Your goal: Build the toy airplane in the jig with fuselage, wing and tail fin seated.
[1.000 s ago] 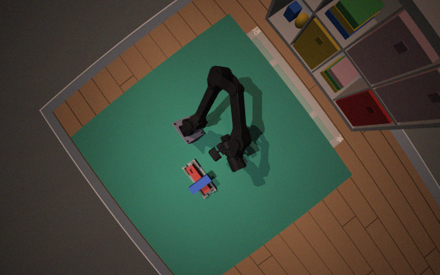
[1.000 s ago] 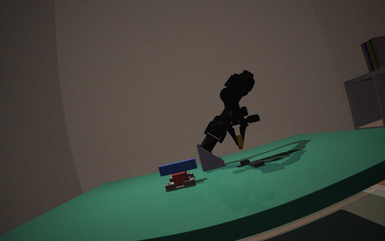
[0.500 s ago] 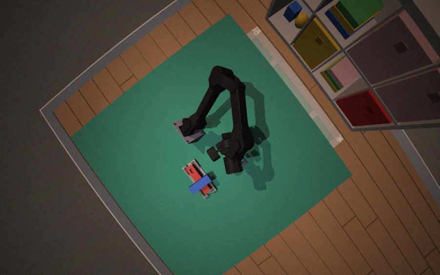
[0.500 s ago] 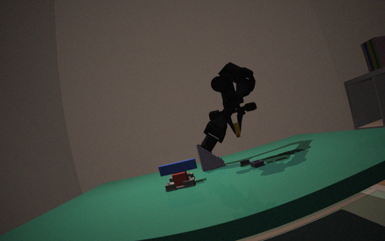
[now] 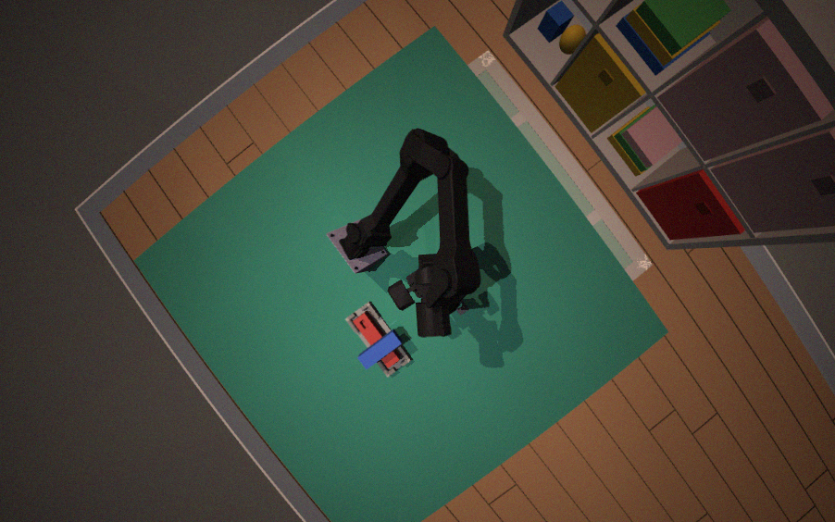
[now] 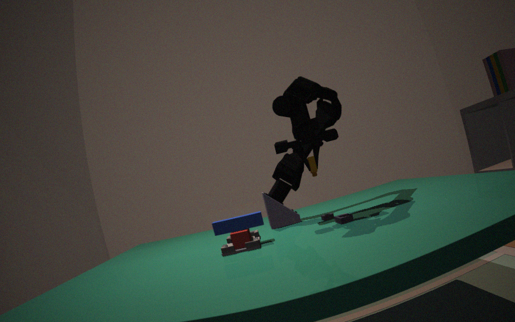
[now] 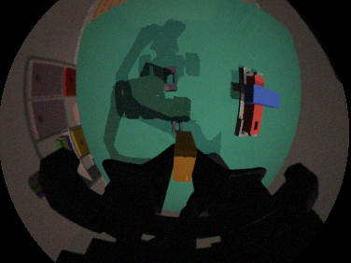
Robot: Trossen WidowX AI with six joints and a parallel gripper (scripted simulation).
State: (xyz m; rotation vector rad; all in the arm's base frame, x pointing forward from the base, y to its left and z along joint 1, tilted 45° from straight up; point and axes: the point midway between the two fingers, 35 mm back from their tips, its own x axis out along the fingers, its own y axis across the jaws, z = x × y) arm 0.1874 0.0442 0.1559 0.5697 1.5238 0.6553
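Note:
The red fuselage [image 5: 367, 329] [image 6: 240, 237] [image 7: 254, 119] lies in the grey jig [image 5: 353, 316] [image 6: 228, 249] on the green table top. The blue wing [image 5: 379, 349] [image 6: 237, 223] [image 7: 267, 98] sits across the top of the fuselage. My gripper [image 6: 314, 164] [image 7: 182, 146] is shut on the yellow tail fin [image 6: 312, 164] [image 7: 185, 158] and holds it high above the table, to the right of the jig and well apart from it. The arm hides the fin in the top view.
The arm's grey base plate [image 5: 363, 261] [image 6: 278, 214] stands just behind the jig. Two small dark blocks [image 6: 343, 218] lie on the table right of the base. A shelf unit [image 5: 677, 92] [image 6: 490, 129] with coloured bins and books stands off the table's far side.

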